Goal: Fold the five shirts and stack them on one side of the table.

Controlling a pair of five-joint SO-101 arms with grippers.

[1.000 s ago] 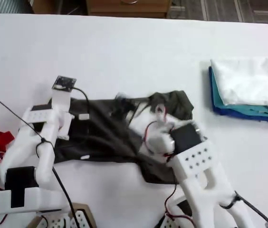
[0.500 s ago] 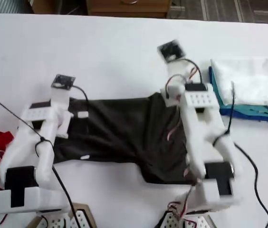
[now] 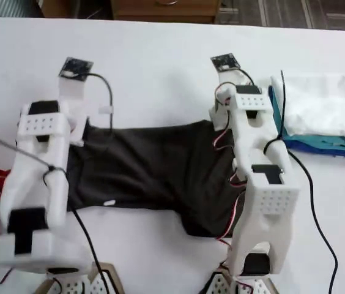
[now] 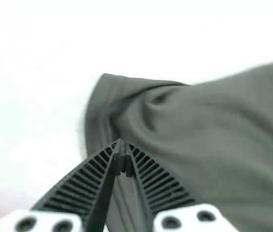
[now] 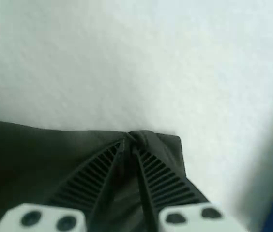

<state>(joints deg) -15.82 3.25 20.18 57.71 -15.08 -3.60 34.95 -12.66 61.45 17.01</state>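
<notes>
Dark shirt (image 3: 154, 171): lying spread out in the middle of the surface (image 3: 160, 67), between the two arms.
Left tool (image 4: 122, 155): closed and empty, over the shirt just short of its far left corner.
Right tool (image 5: 130, 140): pinching the far right corner.
Why: I think they are getting ready to hold the far edge tight and fold it.
Long way: running left to right.
Stack (image 3: 319, 110): folded shirts are sitting far right, just beside the right arm.

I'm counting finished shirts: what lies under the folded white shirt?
Under the folded white shirt, edges of a folded teal shirt and a folded blue shirt below it show. Their middles, and any further layer, are covered.
</notes>
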